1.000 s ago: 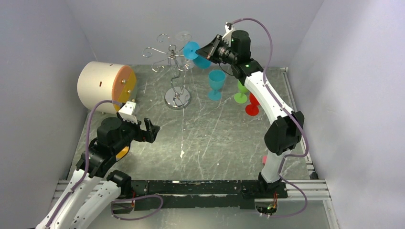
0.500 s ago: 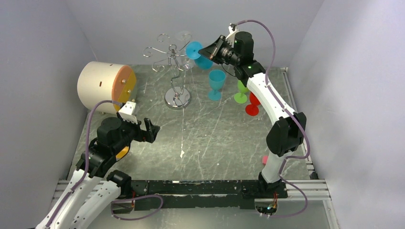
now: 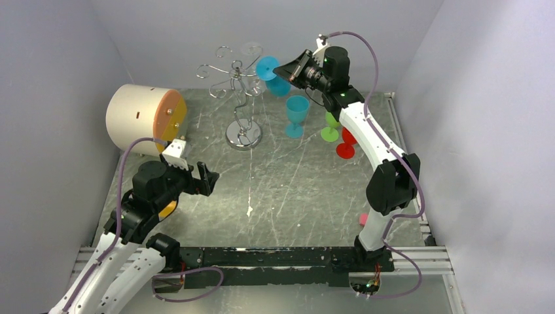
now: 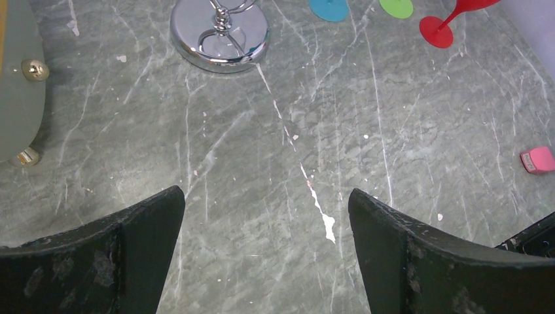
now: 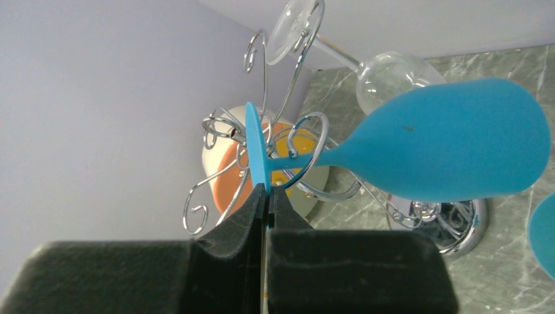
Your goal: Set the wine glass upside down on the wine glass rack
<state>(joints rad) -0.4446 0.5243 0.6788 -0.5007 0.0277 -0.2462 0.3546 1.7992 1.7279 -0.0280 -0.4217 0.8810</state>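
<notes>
Top external view shows a grey marbled table (image 3: 294,190) with a fat cream cylinder with an orange end (image 3: 134,118) lying on its side at the far left. Just right of it stands the tall silver wire wine glass rack (image 3: 243,135) on its round chrome base, a clear stemmed glass (image 5: 393,75) already hanging from one curled arm. The blue wine glass (image 5: 451,147) is up in the air against the rack's right-hand loops, tipped over with its bowl lower than its foot. I cannot tell whether its stem sits inside a loop. The right gripper (image 5: 265,193) is pinched tight on the rim of that foot. The left gripper (image 4: 265,248) hangs low over the near left of the table, jaws spread wide, holding nothing. Another blue glass (image 3: 296,114), a green one (image 3: 330,127) and a red one (image 3: 345,145) stand right of the rack.
</notes>
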